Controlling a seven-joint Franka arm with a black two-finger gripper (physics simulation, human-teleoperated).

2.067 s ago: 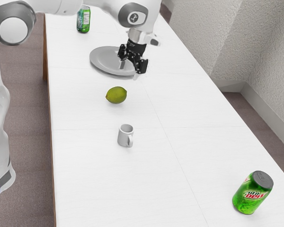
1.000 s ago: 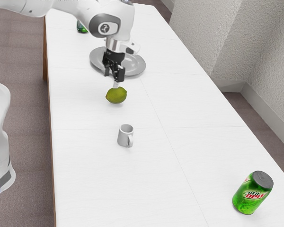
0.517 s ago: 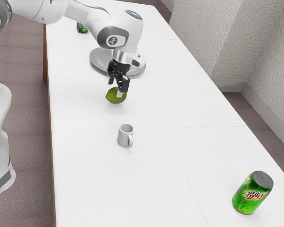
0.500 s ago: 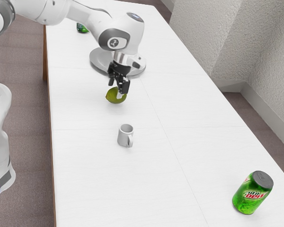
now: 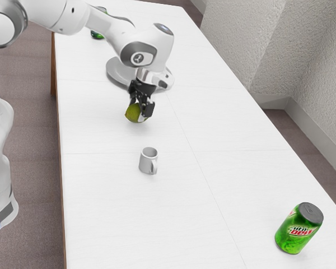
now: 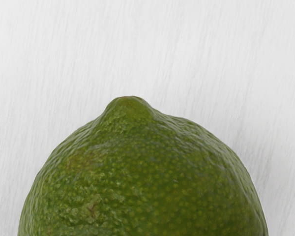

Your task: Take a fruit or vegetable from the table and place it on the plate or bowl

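Observation:
A green lime [image 5: 131, 114] lies on the white table [image 5: 224, 168], just in front of the grey plate [image 5: 113, 74]. My black gripper [image 5: 141, 108] has come down over the lime and stands open, one finger on each side of the fruit. The lime still rests on the tabletop. In the wrist view the lime [image 6: 137, 172] sits close under my hand, its pointed end facing away over the bare table surface. My arm covers part of the plate.
A white mug [image 5: 148, 160] stands nearer the front, a short way from the lime. A green soda can [image 5: 298, 228] stands at the front right. Another green can [image 5: 94, 35] peeks out behind my arm at the back.
My hand moved from above the plate to the lime, then lowered until the fingers straddle it. The lime, mug and cans have not moved.

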